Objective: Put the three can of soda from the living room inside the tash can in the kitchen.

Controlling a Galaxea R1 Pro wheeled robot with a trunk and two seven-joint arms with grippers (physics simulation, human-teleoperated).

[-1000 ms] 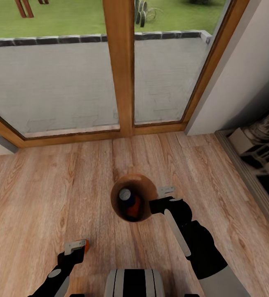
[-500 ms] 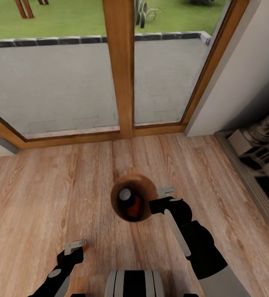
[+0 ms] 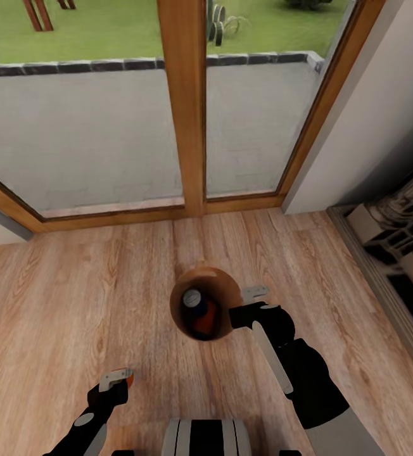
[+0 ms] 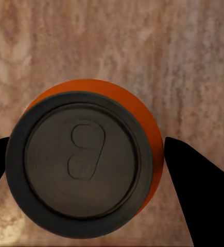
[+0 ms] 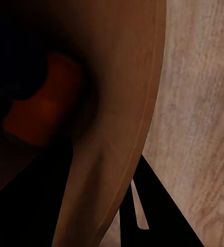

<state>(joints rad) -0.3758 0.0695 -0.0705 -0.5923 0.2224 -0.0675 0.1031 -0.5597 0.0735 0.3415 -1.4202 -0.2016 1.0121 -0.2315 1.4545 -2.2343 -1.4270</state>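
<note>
bin (image 3: pixel 216 286): centre floor, glass doors (image 3: pixel 137 107) at 12 o'clock
two cans (image 3: pixel 200 310): inside bin
third can (image 3: pixel 128 379): 7 o'clock from bin
cabinets (image 3: pixel 396 240): 3 o'clock

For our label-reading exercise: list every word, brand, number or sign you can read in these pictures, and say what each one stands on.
No readable text anywhere.
Orange can in the left gripper: its top shows a pull tab, no lettering.
Cans inside the trash can, held by the right gripper: no label legible.
Glass doors, floor: no signs.

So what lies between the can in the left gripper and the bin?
Bare wood floor, as the head view shows: nothing sits between the orange can in the left gripper and the bin.
</note>
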